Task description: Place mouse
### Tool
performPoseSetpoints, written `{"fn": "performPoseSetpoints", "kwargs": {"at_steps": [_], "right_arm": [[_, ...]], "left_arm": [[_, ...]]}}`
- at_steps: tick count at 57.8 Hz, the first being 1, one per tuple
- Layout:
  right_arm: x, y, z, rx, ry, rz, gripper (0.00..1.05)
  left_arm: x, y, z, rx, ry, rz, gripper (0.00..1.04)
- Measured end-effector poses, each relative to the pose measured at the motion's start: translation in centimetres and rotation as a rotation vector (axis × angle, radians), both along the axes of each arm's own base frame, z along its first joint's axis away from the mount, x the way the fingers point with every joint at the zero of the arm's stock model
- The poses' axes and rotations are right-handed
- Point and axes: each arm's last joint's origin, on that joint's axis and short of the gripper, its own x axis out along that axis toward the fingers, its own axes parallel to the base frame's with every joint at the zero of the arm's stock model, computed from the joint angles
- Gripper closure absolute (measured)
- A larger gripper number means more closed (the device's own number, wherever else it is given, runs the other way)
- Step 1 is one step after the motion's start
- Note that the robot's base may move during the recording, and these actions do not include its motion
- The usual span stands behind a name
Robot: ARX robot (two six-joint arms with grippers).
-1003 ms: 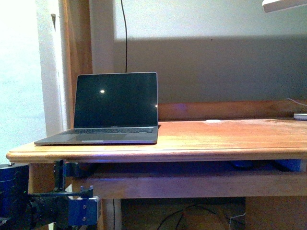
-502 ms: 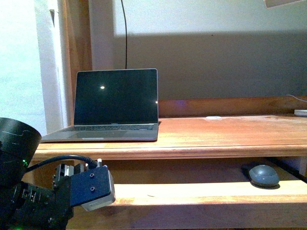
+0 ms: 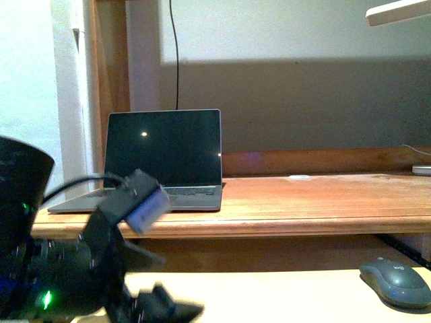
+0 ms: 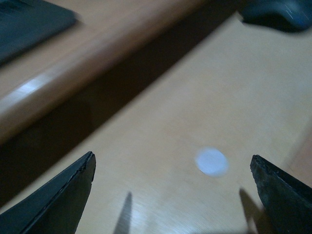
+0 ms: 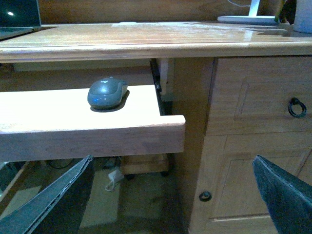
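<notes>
Front view first: an open laptop [image 3: 163, 149] with a dark screen stands on the upper counter [image 3: 303, 202], over at the 9 o'clock end, and the mouse [image 3: 396, 282] sits low at roughly 4 o'clock from it, on the pale pull-out counter [image 3: 269, 296] under the upper one, right at that board's 3 o'clock end. The left arm [image 3: 87, 269] fills the 7 o'clock corner, dark and blurred, and this view does not show how its tips stand. Over to the left wrist camera: the left end effector [image 4: 171, 158] is spread wide with nothing between its fingertips [image 4: 73, 190], hanging above the pale board. A small white disc [image 4: 211, 162] lies on the wood between the tips, and the mouse is well apart from it, only partly in shot at the picture's edge. A strip of the laptop's base shows on the upper counter beyond. Now the right wrist camera: the right end effector [image 5: 173, 158] is also wide and empty, out in front of the desk and well short of the mouse. The mouse rests dome up on the pull-out counter, near the end beside the wooden cabinet [image 5: 243, 146], whose drawer carries a dark ring handle [image 5: 297, 107]
</notes>
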Motion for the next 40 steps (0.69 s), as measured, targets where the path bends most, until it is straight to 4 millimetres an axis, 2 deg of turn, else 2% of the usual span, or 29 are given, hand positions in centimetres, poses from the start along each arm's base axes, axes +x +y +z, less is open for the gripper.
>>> {"fn": "performPoseSetpoints", "kwargs": {"at_steps": [7, 12, 17, 21, 23, 26, 28, 40], "right_arm": [[0.0, 0.0, 0.0, 0.000, 0.000, 0.000, 0.07], [0.0, 0.0, 0.0, 0.000, 0.000, 0.000, 0.07], [0.0, 0.0, 0.0, 0.000, 0.000, 0.000, 0.07], [0.0, 0.0, 0.0, 0.000, 0.000, 0.000, 0.07], [0.0, 0.0, 0.0, 0.000, 0.000, 0.000, 0.07], [0.0, 0.0, 0.0, 0.000, 0.000, 0.000, 0.07], [0.0, 0.0, 0.0, 0.000, 0.000, 0.000, 0.07], [0.0, 0.0, 0.0, 0.000, 0.000, 0.000, 0.07]], "left_arm": [[-0.2, 0.7, 4.0, -0.194, -0.106, 0.211, 0.08], [-1.9, 1.0, 6.5, -0.301, -0.151, 0.346, 0.08], [-4.0, 1.4, 7.0, -0.351, -0.165, 0.417, 0.08], [-6.7, 2.0, 7.1, -0.380, -0.182, 0.470, 0.08], [-7.9, 2.3, 7.0, -0.383, -0.174, 0.505, 0.09], [-10.0, 2.8, 6.6, -0.349, -0.153, 0.640, 0.17], [-13.5, 4.0, 5.0, -0.304, -0.131, 0.764, 0.28], [-22.4, 7.0, -1.0, -0.252, -0.087, 0.807, 0.61]]}}
